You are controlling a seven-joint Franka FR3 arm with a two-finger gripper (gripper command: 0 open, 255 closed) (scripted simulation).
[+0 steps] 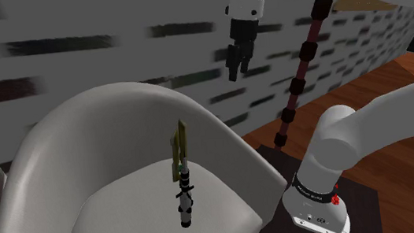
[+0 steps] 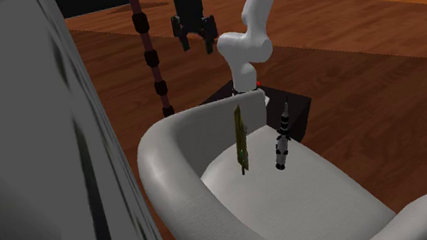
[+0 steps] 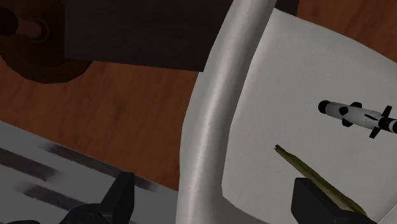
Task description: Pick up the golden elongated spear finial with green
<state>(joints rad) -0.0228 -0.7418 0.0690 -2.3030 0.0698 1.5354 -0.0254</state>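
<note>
While the gripper point(image 1: 238, 70) hangs open and empty above the chair point(image 1: 116, 96), just outside its back rim, the finial point(image 1: 179, 148), gold and green, stands nearly upright on the seat below, close to the backrest, with its long axis pointing upward. A black-and-white rocket point(image 1: 184, 203) stands just beside it. Reaching the finial likely means moving inward over the rim, then descending.

Shoulder view, centre-left | white tub chair point(image 1: 109, 106) | on its seat, mid-frame: gold-green spear finial point(image 1: 179, 145), upright | just below it: white-and-black rod point(image 1: 184, 203)
</note>
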